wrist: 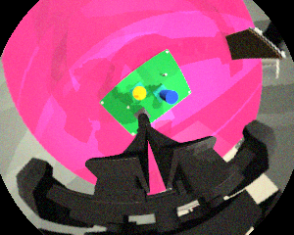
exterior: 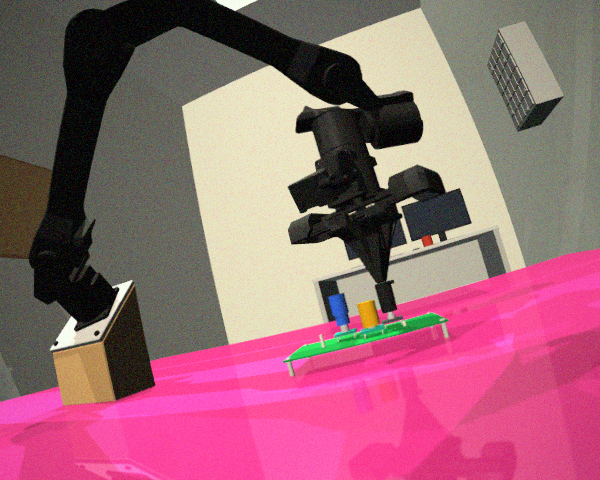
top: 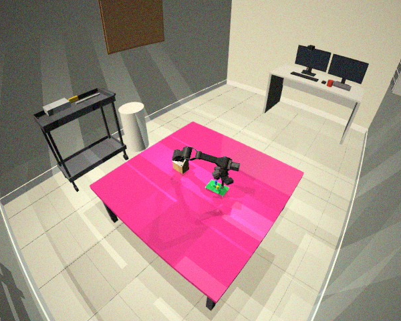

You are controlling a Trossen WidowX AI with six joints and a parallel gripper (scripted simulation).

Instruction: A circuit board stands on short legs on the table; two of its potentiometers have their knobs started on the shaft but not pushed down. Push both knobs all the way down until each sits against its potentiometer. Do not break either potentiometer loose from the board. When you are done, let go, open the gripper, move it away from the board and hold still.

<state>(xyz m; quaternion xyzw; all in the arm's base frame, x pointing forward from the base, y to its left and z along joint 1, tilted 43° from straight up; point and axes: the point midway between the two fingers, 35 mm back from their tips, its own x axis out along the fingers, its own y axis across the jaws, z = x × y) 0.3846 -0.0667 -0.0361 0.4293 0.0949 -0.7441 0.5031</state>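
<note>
The green circuit board (top: 211, 188) (exterior: 310, 351) (wrist: 171, 64) stands on short legs. My gripper (exterior: 384, 281) (wrist: 145, 127) is shut and empty, pointing down, its closed tips at the top of the black knob (exterior: 385, 297). A bit of pale shaft shows below the black knob, above its potentiometer. In the wrist view the fingertips mostly cover this knob. The blue knob (exterior: 337, 309) (wrist: 171, 97) stands raised, with pale shaft visible under it. The yellow knob (exterior: 367, 314) (wrist: 139, 92) between them sits low, with no shaft visible. All three look upright on the board.
The pink table (top: 152, 207) carries the board and the arm's wooden base block (top: 180, 166) (exterior: 83, 377). The blue and yellow knobs stand close beside the black one. A cart (top: 90, 117), a white cylinder (top: 133, 128) and a desk (top: 318, 86) stand beyond the table.
</note>
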